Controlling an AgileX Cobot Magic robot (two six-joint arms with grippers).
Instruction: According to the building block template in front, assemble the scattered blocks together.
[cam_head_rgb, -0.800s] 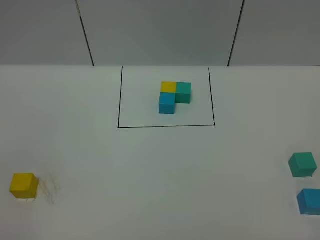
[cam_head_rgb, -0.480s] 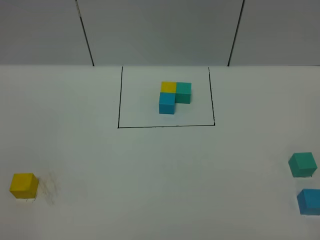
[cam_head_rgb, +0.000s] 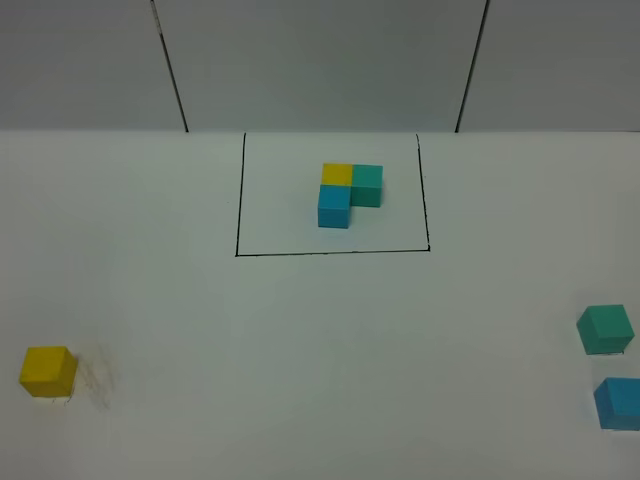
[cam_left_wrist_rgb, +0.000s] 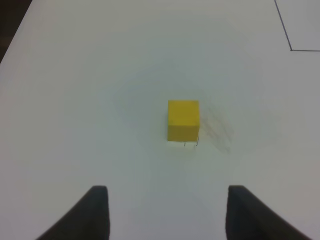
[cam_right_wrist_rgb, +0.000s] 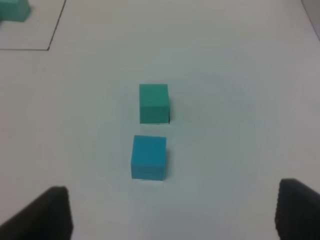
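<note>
I see the yellow cube (cam_head_rgb: 47, 370) far left on the surface (cam_head_rgb: 320, 350), with the teal cube (cam_head_rgb: 604, 329) and blue cube (cam_head_rgb: 620, 402) close together far right, seemingly not touching. The framed template (cam_head_rgb: 349, 193) lies farther back, between them. My left hand (cam_left_wrist_rgb: 167, 190) and right hand (cam_right_wrist_rgb: 175, 186) are both spread, holding nothing.

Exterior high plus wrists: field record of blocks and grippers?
template: yellow, green, blue L inside black frame, far centre
yellow block: near left, alone
green block: near right, touching nothing
blue block: right edge, nearer than green block
left gripper: open, empty, short of yellow block
right gripper: open, empty, short of blue block
assembled: none yet
</note>
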